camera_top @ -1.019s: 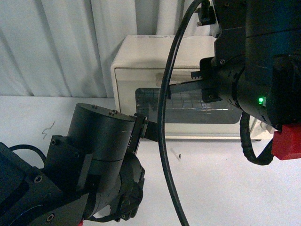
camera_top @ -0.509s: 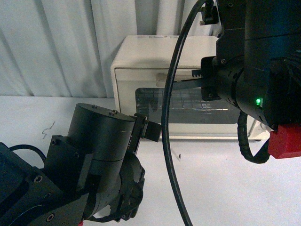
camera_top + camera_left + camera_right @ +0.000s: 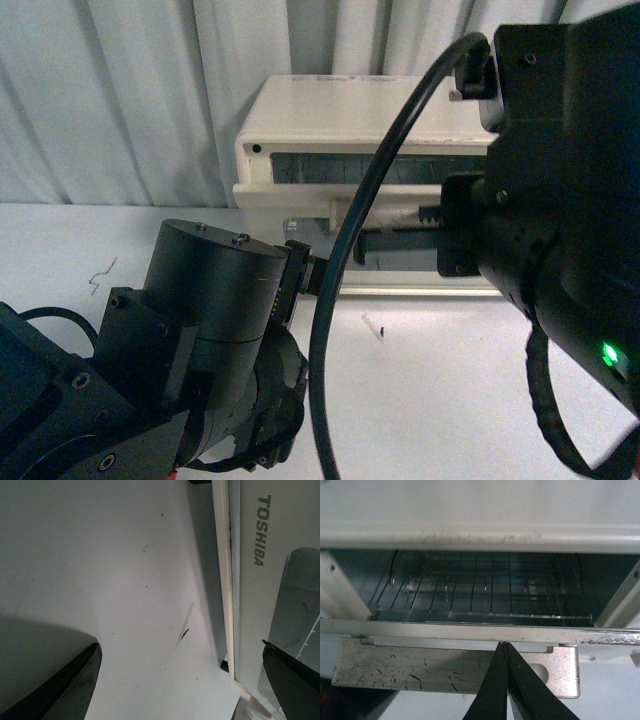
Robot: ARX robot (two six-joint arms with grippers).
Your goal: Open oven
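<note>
The cream-white oven stands at the back of the table. Its drop-down door hangs partly open, tilted outward, and the dark cavity shows above it. In the right wrist view I look into the cavity at the wire rack. My right gripper is shut, its tips touching the top edge of the door, just above the metal bar handle. My left gripper is open, low by the oven's left front corner, where the Toshiba lettering shows. The knobs are hidden behind my right arm.
A white curtain hangs behind the oven. The white table carries a small dark scrap in front of the oven and a thin wire scrap at the left. My bulky left arm fills the lower left.
The oven door has swung from shut to partly open, its top edge now lower and further out. My right arm has moved down and toward the camera with it. The left arm has stayed put.
</note>
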